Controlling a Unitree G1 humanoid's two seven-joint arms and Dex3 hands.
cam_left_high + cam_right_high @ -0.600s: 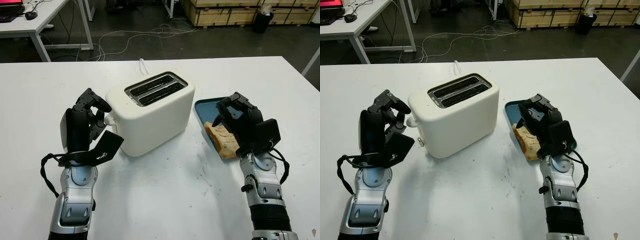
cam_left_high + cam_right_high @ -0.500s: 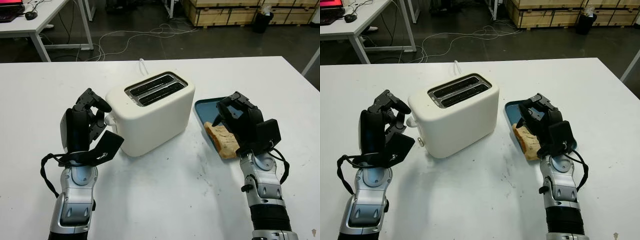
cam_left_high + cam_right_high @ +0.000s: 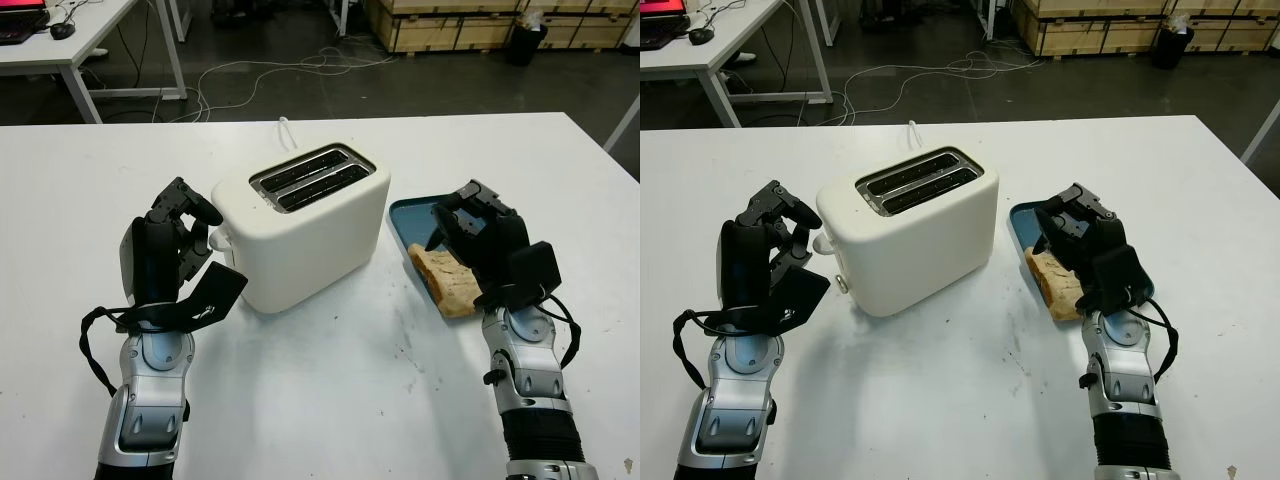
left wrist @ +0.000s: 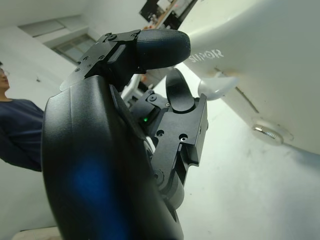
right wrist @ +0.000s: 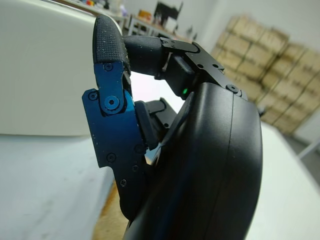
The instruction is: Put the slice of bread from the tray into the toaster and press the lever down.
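Currently the step in hand is the pick-up: the right hand [image 3: 478, 240] hovers over the tan slice of bread [image 3: 444, 280], fingers curled but gripping nothing. The slice lies on the near end of the shallow blue tray [image 3: 404, 214]. The left hand [image 3: 170, 245], curled and empty, waits beside the lever [image 3: 219, 241] of the white two-slot toaster [image 3: 300, 225]. Next, the right fingers must close on the slice, probably from above

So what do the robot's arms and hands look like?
Both forearms are shiny silver metal with grey panels, and the right one ends in a ribbed black sleeve. Black cables loop beside each wrist. The left hand and right hand have chunky black shells with jointed black fingers. The right wrist view shows a blue link with screws, a textured fingertip pad and a small green light.
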